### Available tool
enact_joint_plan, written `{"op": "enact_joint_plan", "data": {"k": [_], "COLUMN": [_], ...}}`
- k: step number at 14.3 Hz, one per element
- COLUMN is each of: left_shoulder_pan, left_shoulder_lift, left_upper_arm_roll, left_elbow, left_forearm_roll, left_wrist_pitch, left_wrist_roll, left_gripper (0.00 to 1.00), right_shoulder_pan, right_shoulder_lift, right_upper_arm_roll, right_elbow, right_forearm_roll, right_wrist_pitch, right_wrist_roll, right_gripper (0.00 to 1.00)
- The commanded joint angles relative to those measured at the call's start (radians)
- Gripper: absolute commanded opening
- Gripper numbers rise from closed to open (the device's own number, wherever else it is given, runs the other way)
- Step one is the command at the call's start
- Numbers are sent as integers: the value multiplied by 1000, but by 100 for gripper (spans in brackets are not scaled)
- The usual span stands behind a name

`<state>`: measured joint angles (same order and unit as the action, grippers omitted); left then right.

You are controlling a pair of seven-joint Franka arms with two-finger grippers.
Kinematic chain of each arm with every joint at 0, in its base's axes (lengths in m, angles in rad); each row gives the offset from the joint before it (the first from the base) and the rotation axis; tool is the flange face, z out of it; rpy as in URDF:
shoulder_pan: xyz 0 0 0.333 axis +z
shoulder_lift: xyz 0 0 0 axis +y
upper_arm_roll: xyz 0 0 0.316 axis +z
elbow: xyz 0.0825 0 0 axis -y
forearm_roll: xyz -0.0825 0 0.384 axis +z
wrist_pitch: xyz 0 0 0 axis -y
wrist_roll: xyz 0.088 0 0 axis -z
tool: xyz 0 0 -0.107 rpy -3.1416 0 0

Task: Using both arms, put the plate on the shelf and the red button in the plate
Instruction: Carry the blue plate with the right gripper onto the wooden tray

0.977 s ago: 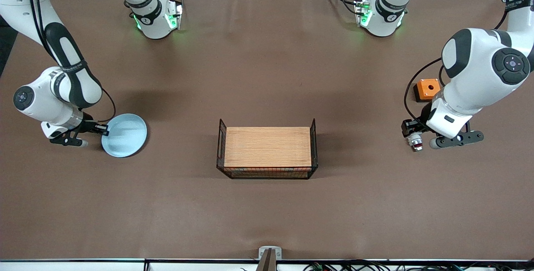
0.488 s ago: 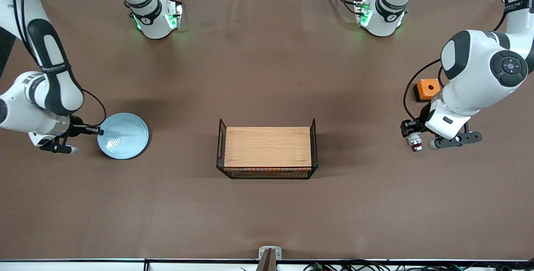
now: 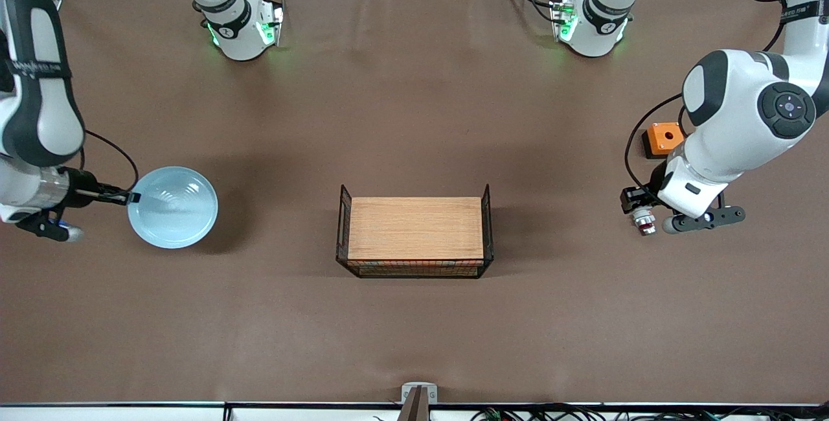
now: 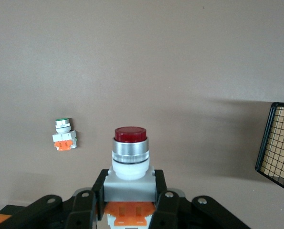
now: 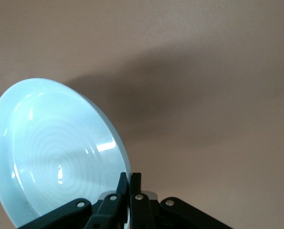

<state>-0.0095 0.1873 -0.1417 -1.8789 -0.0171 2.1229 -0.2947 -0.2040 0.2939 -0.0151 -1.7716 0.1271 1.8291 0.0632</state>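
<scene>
The pale blue plate (image 3: 172,207) hangs tilted above the table near the right arm's end, its shadow on the cloth beneath. My right gripper (image 3: 133,198) is shut on its rim; in the right wrist view the plate (image 5: 56,152) fills one side, with the rim pinched in the right gripper (image 5: 131,180). Near the left arm's end, my left gripper (image 3: 638,209) is shut on the red button (image 3: 643,221) high above the table. In the left wrist view, the red button (image 4: 130,143) stands cap-up in the left gripper (image 4: 130,185), which clamps its grey body.
A black wire basket (image 3: 487,227) with a wooden board inside stands mid-table; its corner (image 4: 277,143) shows in the left wrist view. An orange square box (image 3: 664,138) lies beside the left arm. A small white-and-orange part (image 4: 64,135) lies on the cloth.
The right arm has lifted the plate off the table and moved it slightly sideways. The left gripper with the red button has shifted only slightly.
</scene>
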Motion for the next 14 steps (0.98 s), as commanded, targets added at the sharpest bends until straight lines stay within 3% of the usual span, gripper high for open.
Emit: {"op": "enact_joint_plan", "data": {"k": [1, 3, 6, 11, 14], "left_shoulder_pan": [-3, -3, -4, -1, -3], "left_shoulder_lift": [4, 3, 1, -11, -9], "left_upper_arm_roll": [-2, -2, -4, -53, -78], "left_elbow": [18, 20, 18, 32, 70], "left_forearm_roll": [-3, -3, -3, -3, -3], "left_wrist_pitch": [-11, -11, -11, -15, -40], "left_wrist_roll": [-15, -15, -18, -99, -164], "left_gripper": [35, 35, 35, 35, 35], "right_shoulder_pan": [46, 104, 233, 498, 619], "right_shoulder_lift": [-99, -166, -222, -206, -185], "right_upper_arm_roll": [3, 3, 4, 1, 0], "right_elbow": [50, 67, 116, 277, 284], "right_forearm_roll": [20, 74, 78, 89, 74], "right_wrist_pitch": [-144, -201, -264, -274, -216], "right_wrist_roll": [201, 442, 824, 1434, 1637], "right_gripper": [0, 0, 0, 0, 0]}}
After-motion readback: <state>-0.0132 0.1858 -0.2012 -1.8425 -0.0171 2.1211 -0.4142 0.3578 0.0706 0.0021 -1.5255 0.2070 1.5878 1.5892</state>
